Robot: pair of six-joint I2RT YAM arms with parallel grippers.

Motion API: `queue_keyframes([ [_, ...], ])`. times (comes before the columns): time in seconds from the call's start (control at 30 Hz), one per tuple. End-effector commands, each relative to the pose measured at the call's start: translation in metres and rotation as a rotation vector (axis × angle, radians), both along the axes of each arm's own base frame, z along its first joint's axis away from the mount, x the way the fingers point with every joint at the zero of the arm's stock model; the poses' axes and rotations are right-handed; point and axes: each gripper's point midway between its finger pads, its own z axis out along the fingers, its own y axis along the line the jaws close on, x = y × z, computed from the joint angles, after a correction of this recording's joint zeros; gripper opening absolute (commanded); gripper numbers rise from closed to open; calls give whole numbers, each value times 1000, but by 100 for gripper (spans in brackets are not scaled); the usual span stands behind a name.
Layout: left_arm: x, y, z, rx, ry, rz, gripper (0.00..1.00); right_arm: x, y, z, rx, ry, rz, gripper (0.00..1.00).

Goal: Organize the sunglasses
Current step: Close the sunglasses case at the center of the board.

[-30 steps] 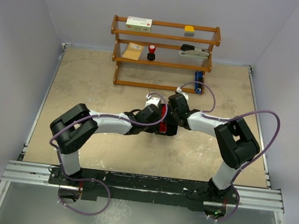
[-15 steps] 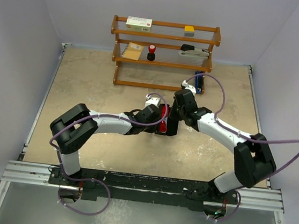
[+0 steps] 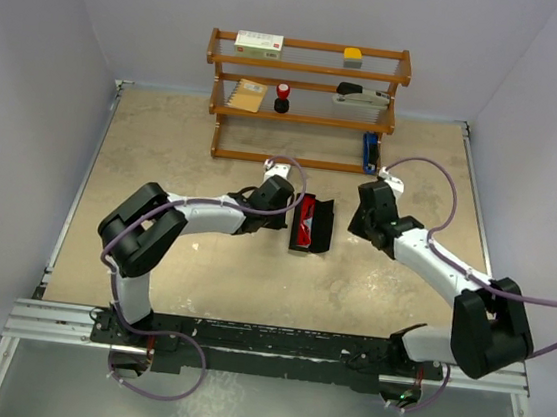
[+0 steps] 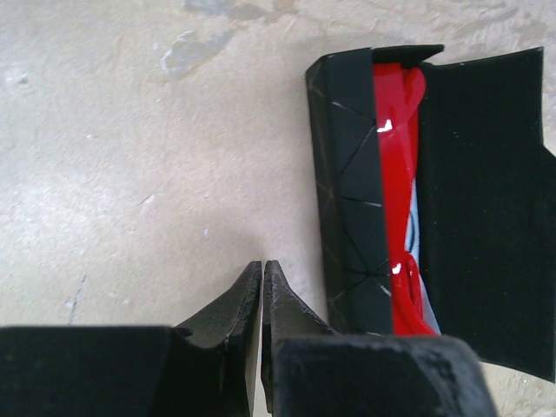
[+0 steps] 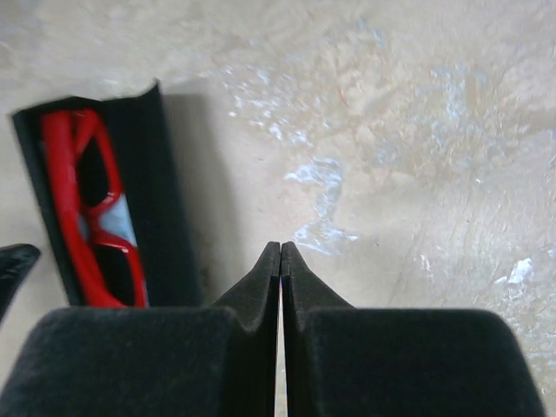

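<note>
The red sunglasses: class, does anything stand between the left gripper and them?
Yes. The sunglasses lie inside the open black case, and its near side wall stands between them and the shut left gripper. Nothing covers them from above.

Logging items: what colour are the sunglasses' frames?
The sunglasses are bright red; right wrist view shows best.

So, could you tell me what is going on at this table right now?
Two robot arms are putting away a pair of sunglasses. The red sunglasses lie inside an open black case on the table, with the lid not yet closed. The left arm and right arm flank the case, jaws shut and empty, touching neither it nor the glasses.
</note>
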Motion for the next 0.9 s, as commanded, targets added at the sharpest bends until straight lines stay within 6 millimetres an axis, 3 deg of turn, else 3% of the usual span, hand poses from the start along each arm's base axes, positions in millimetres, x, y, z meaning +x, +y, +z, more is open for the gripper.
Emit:
queue_keyframes([
  [0.0,11,-20,13,-37,-30,-46,0,0,-2,-16,10,0,4,0],
  [0.43,5,-30,13,-87,-5,-52,0,22,33,-46,98,36,98,0],
  [0.87,-1,-43,17,-117,-1,-64,0,32,79,-42,247,16,224,0],
])
